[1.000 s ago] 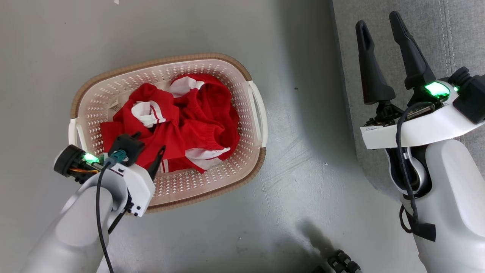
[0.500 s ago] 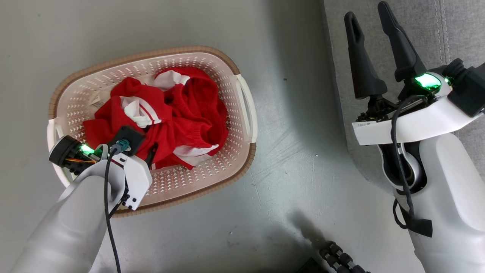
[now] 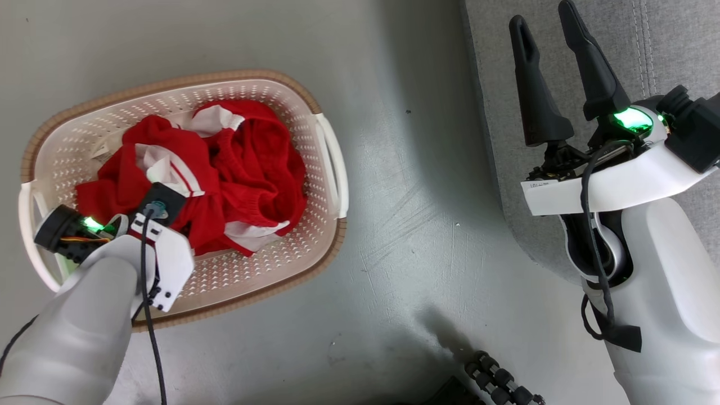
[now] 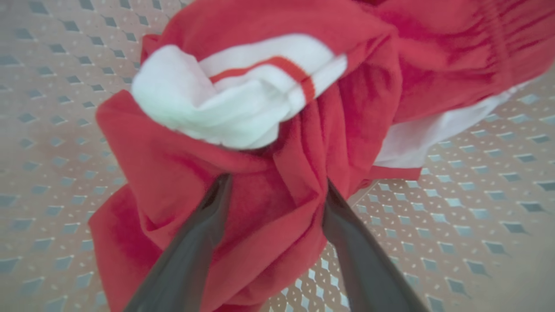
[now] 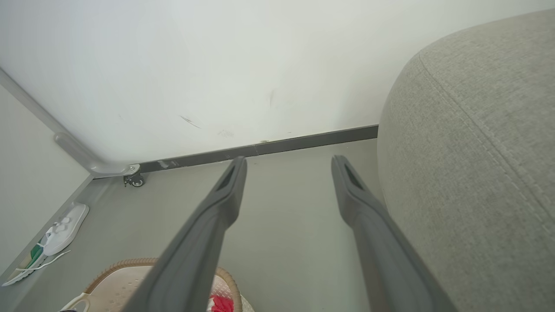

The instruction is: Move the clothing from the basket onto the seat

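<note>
The left gripper (image 4: pixel 276 182) stands wide open with its two fingers pushed down on either side of a raised fold of the clothing (image 3: pixel 253 163). Cloth bulges between the jaws, but they have not closed on it. Just past the fingertips lies a bunched white trim (image 4: pixel 243 95) with a red stripe. The red heap fills the middle of the basket (image 3: pixel 242 270), leaving bare perforated bottom along the near edge and the right corner. The basket sits on the grey floor (image 3: pixel 405 169), well apart from the seat (image 3: pixel 664 50) at the right edge. The right gripper (image 3: pixel 541 16) hangs empty and fully spread over the seat's near edge.

The fabric looks soft, light and limp, so it should drape and trail when lifted. The thick fold between the fingers seems the best hold, since a thin edge could slip free. The pieces look tangled, so one may drag another.
</note>
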Motion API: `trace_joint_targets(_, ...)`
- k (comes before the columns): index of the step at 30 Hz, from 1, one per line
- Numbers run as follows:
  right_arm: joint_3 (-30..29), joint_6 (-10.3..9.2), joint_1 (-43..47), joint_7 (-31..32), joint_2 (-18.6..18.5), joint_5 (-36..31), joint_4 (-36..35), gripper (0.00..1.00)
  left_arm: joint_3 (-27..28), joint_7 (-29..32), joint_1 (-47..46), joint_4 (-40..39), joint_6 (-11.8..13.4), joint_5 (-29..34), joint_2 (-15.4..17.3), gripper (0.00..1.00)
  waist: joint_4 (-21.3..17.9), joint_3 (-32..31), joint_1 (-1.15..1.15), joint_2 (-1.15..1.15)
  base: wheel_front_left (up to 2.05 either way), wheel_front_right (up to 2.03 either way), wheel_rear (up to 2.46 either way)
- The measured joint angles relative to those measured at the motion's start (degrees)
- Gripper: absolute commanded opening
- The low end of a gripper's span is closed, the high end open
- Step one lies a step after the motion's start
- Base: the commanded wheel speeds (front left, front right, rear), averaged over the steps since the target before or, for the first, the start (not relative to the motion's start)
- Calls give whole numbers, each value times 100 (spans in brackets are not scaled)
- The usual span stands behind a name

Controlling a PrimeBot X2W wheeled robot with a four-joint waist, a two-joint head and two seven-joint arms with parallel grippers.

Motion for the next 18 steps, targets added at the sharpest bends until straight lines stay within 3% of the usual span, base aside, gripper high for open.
trace_joint_targets(2, -2, 0, -2, 0, 0, 0, -2, 100, -1, -8, -55, 76, -7, 0, 9, 16, -10, -1, 0, 0, 0, 0, 0)
trace_joint_targets(3, -1, 0, -2, 0, 0, 0, -2, 100, 0, -46, -90, 89, -8, -1, 5, 0, -14, -3, 0, 0, 0, 0, 0)
trace_joint_targets(7, -26, 0, -13, 0, 1, 0, 3, 100, -25, -111, -197, 121, -4, 7, -70, 0, -22, -17, 0, 0, 0, 0, 0)
trace_joint_targets(12, -48, 0, -16, 0, 0, -1, 10, 100, -91, -200, -196, 86, -5, 35, -420, 0, 9, -81, 0, 0, 0, 0, 0)
trace_joint_targets(18, -49, 0, -16, 0, 2, -2, 26, 100, -97, -369, -197, 116, -12, 33, -379, 0, 43, -158, 0, 0, 0, 0, 0)
